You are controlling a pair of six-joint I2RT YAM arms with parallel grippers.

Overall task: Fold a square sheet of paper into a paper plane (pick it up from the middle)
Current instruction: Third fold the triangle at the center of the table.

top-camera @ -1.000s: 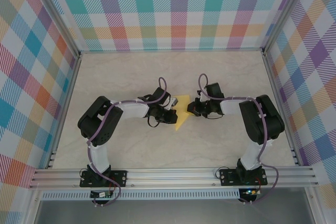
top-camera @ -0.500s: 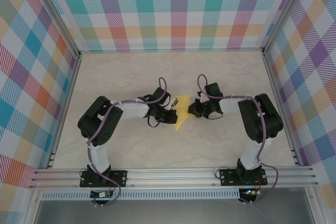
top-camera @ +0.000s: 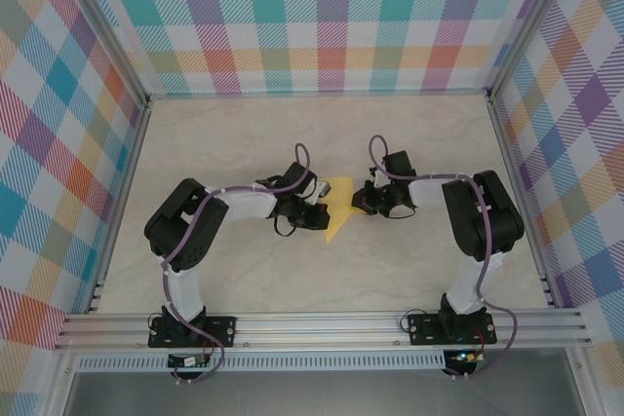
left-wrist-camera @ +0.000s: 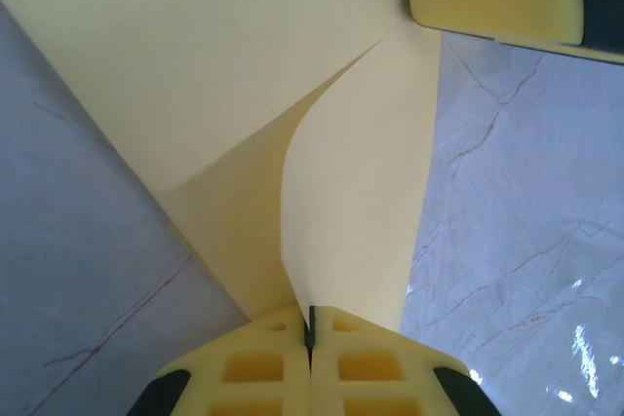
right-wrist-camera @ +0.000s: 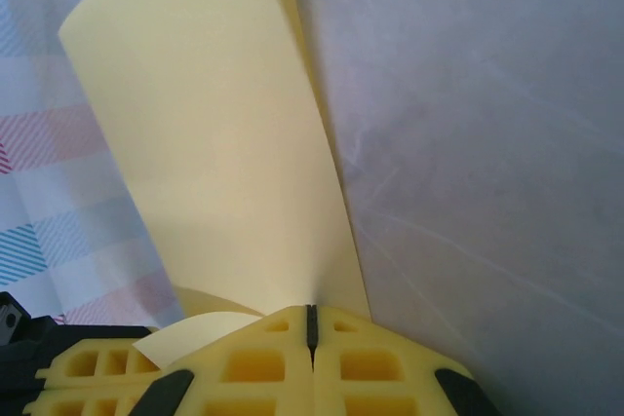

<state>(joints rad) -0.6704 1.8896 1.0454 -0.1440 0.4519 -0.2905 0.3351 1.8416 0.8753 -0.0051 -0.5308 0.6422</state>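
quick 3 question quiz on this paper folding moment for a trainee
1. True or false: the left hand is open and clear of the yellow paper.
2. What is the right hand shut on? A) the yellow paper B) a cable C) nothing
3. Fill in: in the top view the paper is ___ the two hands, over the marbled table.

Key: 1. False, it is shut on the paper. 2. A. 3. between.
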